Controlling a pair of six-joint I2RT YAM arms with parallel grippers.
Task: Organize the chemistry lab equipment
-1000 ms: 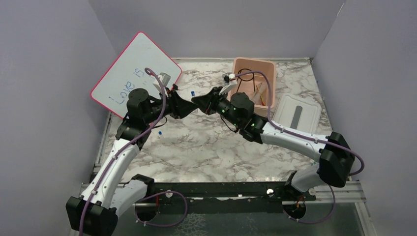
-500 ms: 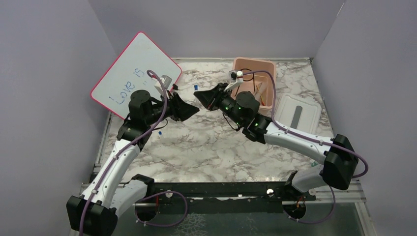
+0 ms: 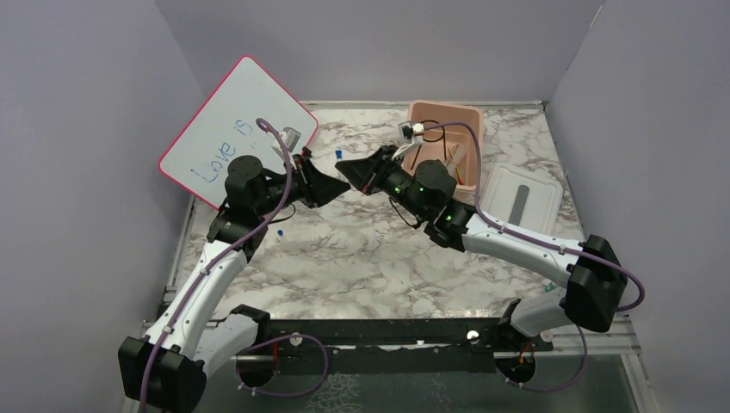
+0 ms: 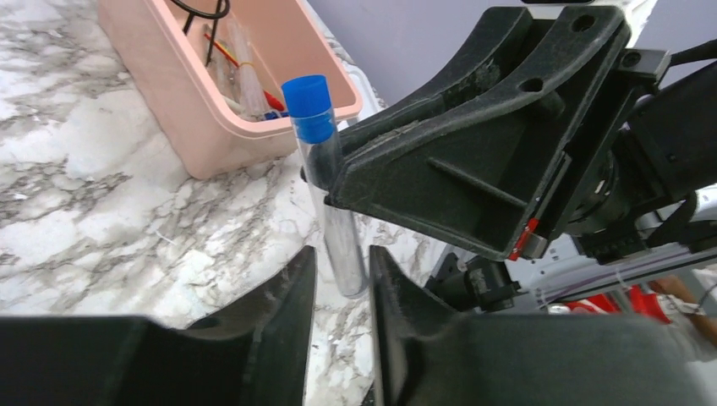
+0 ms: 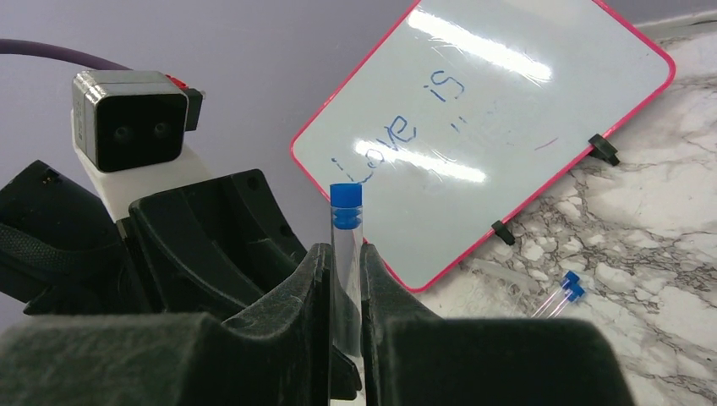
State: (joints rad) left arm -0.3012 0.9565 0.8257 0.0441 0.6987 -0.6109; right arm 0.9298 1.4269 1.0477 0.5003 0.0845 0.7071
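Note:
A clear tube (image 5: pixel 346 233) with a blue cap (image 4: pixel 306 106) stands upright between the fingers of my right gripper (image 5: pixel 346 254), which is shut on it. My left gripper (image 4: pixel 342 279) faces it above the table's middle. Its jaws stand open around the tube's (image 4: pixel 334 211) lower end, with a gap showing on one side. The right gripper's fingers (image 4: pixel 473 161) fill the upper right of the left wrist view. The pink tub (image 4: pixel 203 127) holds a black wire ring stand (image 4: pixel 203 8) and a red-yellow rod (image 4: pixel 245 72). Two blue-capped vials (image 5: pixel 571 288) lie by the whiteboard.
The pink-rimmed whiteboard (image 3: pixel 237 129) leans at the back left. The pink tub (image 3: pixel 443 110) stands at the back centre, its white lid (image 3: pixel 521 198) flat to its right. A small blue-tipped piece (image 3: pixel 281 231) lies under the left arm. Grey walls close in three sides.
The right gripper has lifted the tube a little. The left jaws have narrowed around the tube's lower end.

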